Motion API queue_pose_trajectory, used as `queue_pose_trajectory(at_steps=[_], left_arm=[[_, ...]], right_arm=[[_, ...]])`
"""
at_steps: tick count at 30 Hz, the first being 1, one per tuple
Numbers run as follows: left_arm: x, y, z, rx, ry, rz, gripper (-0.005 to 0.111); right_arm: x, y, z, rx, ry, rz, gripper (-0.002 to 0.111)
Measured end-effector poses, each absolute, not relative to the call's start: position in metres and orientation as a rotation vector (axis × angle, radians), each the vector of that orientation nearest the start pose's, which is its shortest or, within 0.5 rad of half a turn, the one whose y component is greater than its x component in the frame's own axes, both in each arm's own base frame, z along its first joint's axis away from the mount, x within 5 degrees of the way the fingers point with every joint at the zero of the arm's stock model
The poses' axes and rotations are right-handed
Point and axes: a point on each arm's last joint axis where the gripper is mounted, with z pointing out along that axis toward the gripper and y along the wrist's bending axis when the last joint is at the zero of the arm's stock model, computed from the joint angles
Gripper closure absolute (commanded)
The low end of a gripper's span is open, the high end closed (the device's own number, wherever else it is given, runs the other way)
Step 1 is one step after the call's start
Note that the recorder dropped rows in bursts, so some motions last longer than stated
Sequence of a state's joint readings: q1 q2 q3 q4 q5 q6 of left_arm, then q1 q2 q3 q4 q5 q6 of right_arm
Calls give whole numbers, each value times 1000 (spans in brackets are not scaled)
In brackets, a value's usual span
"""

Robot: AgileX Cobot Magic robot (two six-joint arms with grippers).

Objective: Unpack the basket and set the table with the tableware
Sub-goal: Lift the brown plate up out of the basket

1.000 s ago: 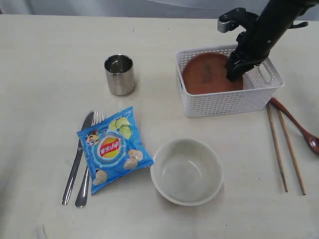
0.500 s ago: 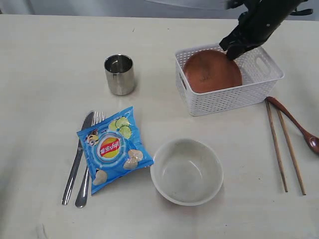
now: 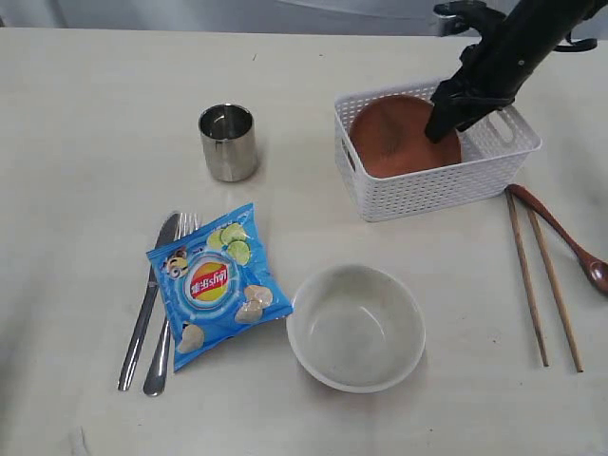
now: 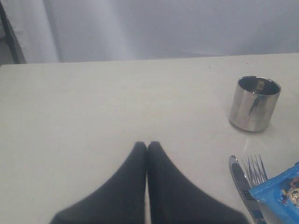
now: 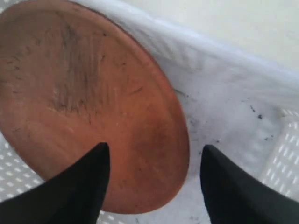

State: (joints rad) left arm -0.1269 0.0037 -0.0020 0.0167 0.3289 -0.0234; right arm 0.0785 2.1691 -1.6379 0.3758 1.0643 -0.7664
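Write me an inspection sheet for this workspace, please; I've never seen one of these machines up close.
Surface: pale table, flat, faint grain.
Job's things: white basket holds a brown plate, tilted; cup, knife, fork, bowl, chopsticks and spoon lie out on the table.
Clutter: blue chip bag overlapping the knife and fork.
Grippers: right tool open, inside the basket, astride the plate's edge; left tool shut, empty, above bare table.
Cables: nothing seen.
Surroundings: plain grey backdrop behind the table.
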Motion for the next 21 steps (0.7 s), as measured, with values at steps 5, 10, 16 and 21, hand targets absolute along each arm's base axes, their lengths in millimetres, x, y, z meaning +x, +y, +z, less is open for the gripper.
queue_pose_trajectory(at_steps=[5, 10, 16, 21], left_arm=[[54, -6, 184, 104, 1812, -91, 107], [54, -6, 184, 104, 1812, -91, 107], [54, -6, 184, 104, 1812, -91, 107], [54, -6, 184, 104, 1812, -91, 107]], right_arm=[[435, 63, 160, -994, 2727, 401, 54], [433, 70, 151, -1031, 2716, 536, 54], [432, 71, 146, -1042, 2721, 568, 80], [431, 73, 144, -1038, 2731, 620, 109]])
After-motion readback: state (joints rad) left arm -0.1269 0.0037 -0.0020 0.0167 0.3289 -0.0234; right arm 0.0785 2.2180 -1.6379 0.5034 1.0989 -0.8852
